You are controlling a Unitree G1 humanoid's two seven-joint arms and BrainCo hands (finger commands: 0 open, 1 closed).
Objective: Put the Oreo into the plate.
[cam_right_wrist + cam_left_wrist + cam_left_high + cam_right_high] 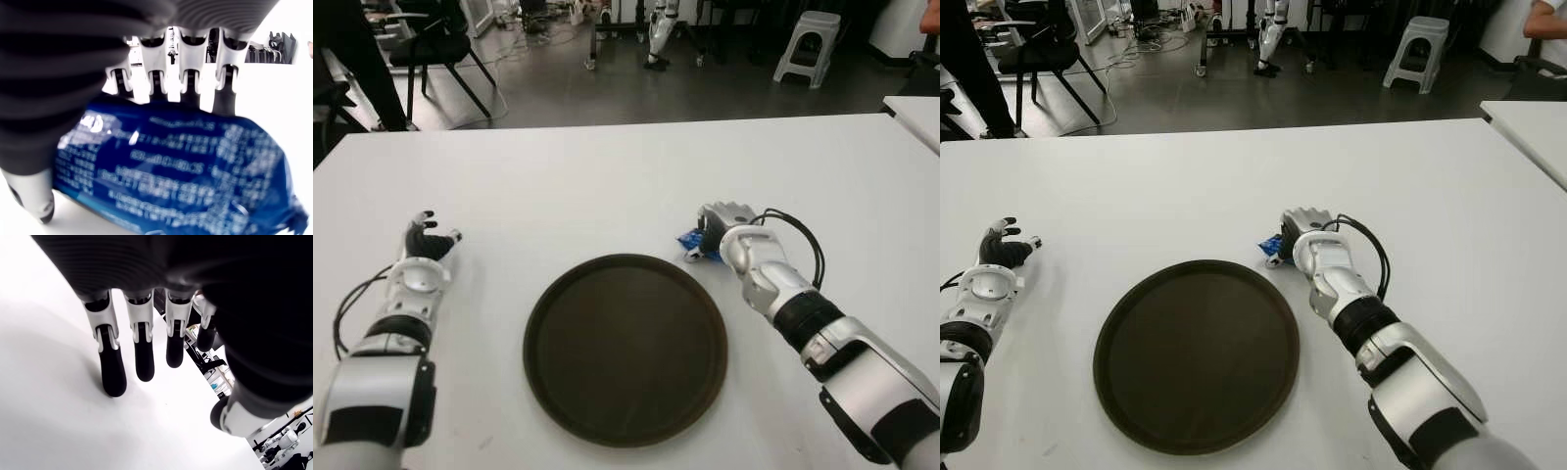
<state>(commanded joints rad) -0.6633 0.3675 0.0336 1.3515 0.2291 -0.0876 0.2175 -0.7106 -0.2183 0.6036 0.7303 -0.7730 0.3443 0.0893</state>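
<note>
blue foil oreo [171, 171], light, crinkly and slippery, sits on the table at right hand [729, 227] fingers [188, 81], just beyond the plate [625, 348]; left hand [423, 245] open, far left.

The white table [607, 176] is viewed from above by both head cameras, facing 12 o'clock; plate [1197, 354] and both arms are shared. Each hand's fingers [111, 372] are seen close up by its wrist camera

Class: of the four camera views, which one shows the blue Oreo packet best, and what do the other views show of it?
The right wrist view: the Oreo packet fills it, under the right hand's fingers. Both eye views show only a blue corner beside that hand, near the plate. The left wrist view shows none.
</note>
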